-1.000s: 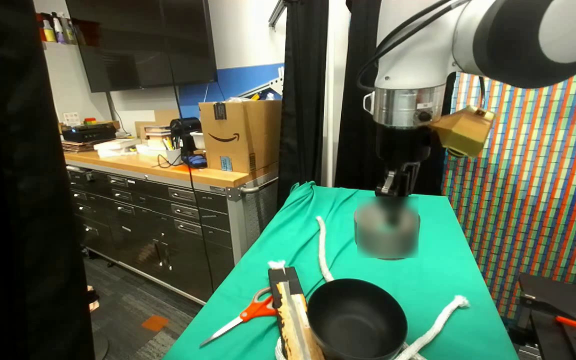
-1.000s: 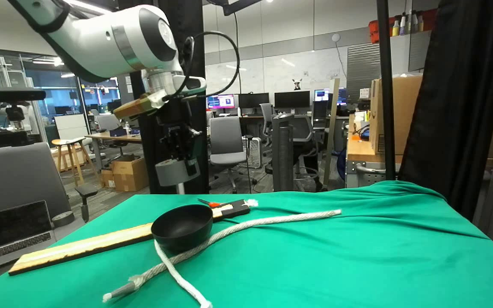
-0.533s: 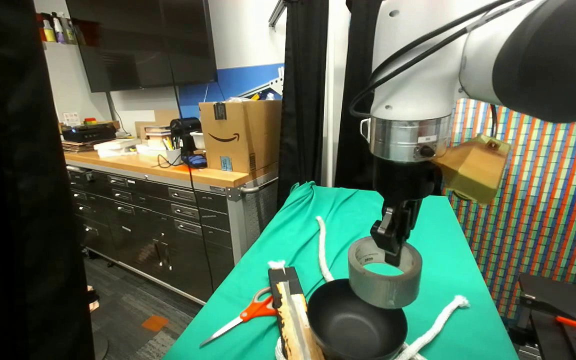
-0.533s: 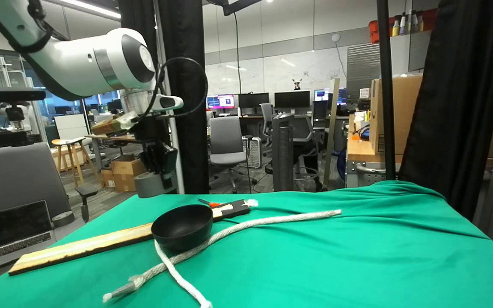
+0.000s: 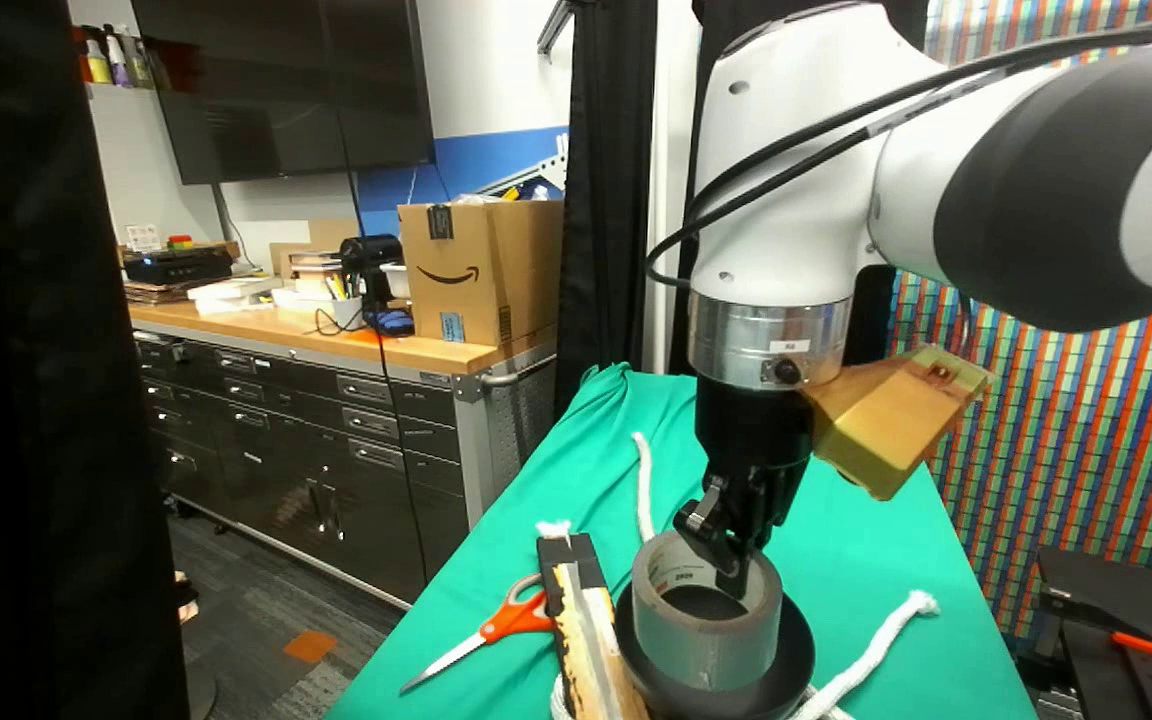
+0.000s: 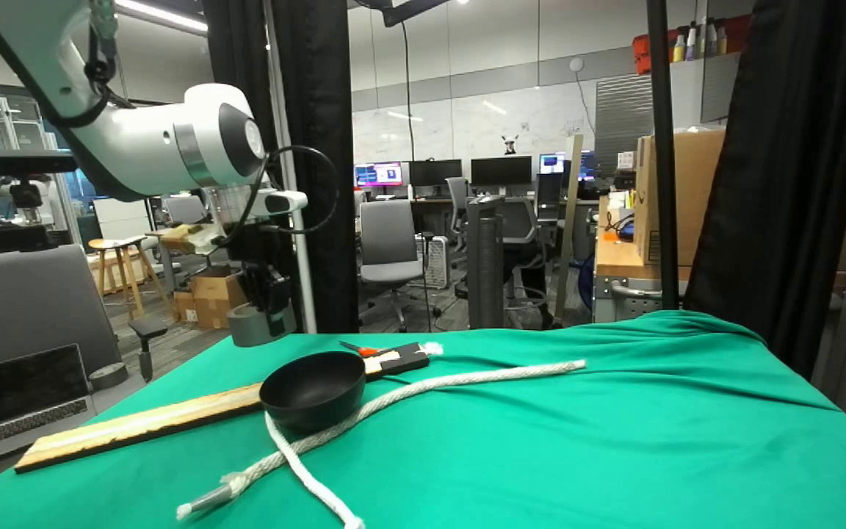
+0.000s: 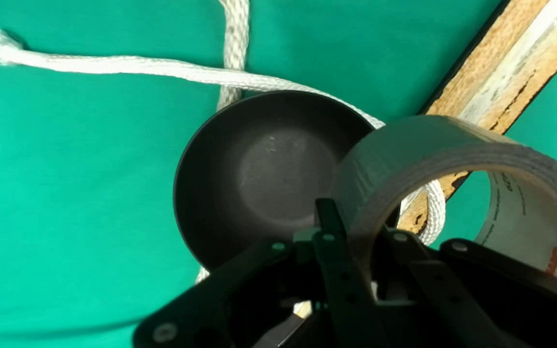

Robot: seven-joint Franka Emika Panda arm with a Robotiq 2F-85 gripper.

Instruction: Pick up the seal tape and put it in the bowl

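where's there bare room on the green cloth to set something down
Widest, in an exterior view: green cloth from the thick rope to the right edge. Smaller: between the wooden board and that rope's grey end. Crowded: around the bowl, by board, thin rope and the claw holding the seal tape.

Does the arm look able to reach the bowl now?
Probably yes: the bowl opens upward, with nothing laid across it, and the claw holds the tape roll aloft. In the wrist view the roll overlaps the bowl's edge, so it may need shifting.

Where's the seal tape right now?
In the wrist view, the seal tape is at right, pinched in the end effector and overlapping the right side of the bowl.
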